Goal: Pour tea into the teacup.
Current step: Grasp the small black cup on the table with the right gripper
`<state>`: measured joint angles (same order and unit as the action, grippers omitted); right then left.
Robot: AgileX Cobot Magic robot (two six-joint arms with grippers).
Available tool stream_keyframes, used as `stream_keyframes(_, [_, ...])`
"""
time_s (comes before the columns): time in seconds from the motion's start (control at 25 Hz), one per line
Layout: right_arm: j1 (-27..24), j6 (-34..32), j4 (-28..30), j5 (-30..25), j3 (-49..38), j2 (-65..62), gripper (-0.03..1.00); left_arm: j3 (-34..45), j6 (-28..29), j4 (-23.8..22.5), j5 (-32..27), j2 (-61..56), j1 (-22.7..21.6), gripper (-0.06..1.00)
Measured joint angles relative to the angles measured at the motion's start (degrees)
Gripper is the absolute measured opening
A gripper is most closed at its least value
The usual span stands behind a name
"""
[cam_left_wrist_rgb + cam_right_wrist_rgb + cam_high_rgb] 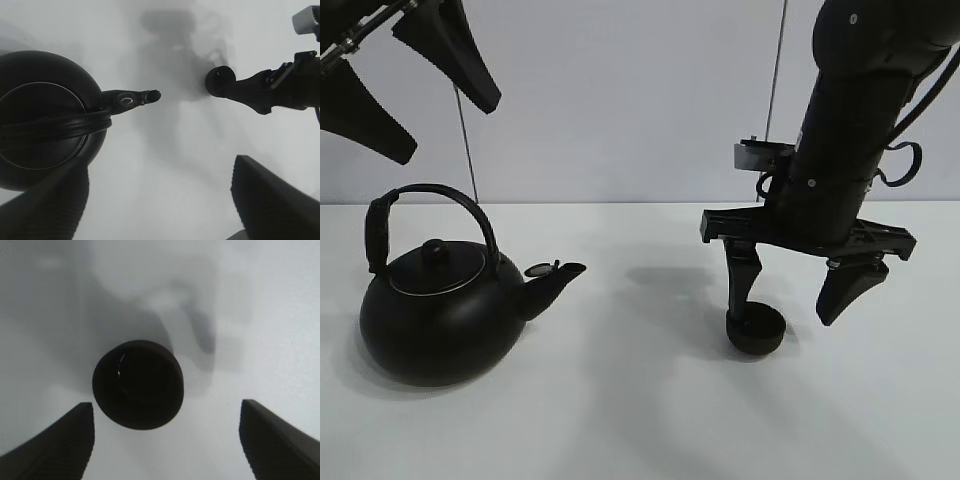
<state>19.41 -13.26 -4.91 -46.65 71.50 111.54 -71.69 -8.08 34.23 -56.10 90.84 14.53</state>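
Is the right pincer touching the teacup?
Cannot tell. The right wrist view shows the open right pincer with table between its fingers and the teacup, but the exterior high view shows one finger overlapping its rim.

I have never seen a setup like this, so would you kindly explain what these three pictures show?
This is a robot with two arms, each ending in a pincer. One picture comes from a camera mounted high; the other two look down from each wrist. On the white table stand a black kettle and a small black teacup. The right pincer hangs open around the teacup, one finger close beside it. The left pincer hangs open above the kettle. Nothing is held.
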Motion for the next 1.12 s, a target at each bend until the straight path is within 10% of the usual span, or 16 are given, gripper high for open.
stream_keyframes(1.12, [0.17,9.41,-0.52,-0.09,2.24,3.37,0.48,0.00,0.00,0.00,0.00,0.00,0.00,0.57])
